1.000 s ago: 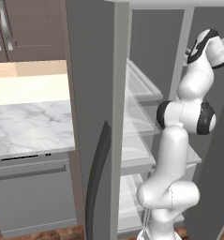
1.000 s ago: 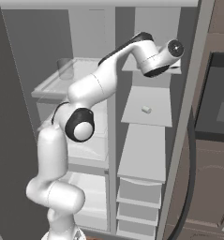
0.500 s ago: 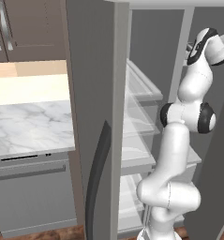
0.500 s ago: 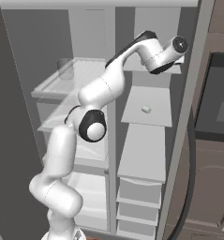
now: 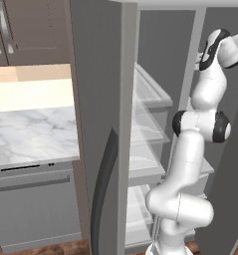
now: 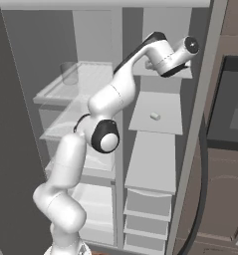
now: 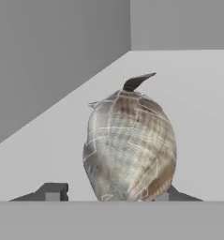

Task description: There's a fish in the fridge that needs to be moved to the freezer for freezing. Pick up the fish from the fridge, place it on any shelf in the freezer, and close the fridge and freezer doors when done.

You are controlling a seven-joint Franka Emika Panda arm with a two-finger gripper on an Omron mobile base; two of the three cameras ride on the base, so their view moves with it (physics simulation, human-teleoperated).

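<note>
Fish [image 7: 130, 152]: plump, scaled, mottled brown-grey body with a dark pointed tail, lying on a pale matte freezer shelf [image 7: 197, 117] near its rear left corner.

Fingers [image 7: 108, 192]: two small dark tips parted to either side of the fish; whether they touch it cannot be told. A second ago they were pressed together.

Arm [image 6: 115, 99]: glossy white, dark joints, reaching to the upper shelf.

Left door [image 5: 100, 124]: flat grey, dark curved handle [image 5: 103, 194], standing open.

Marble surface [image 5: 31, 132]: white, veined.
</note>
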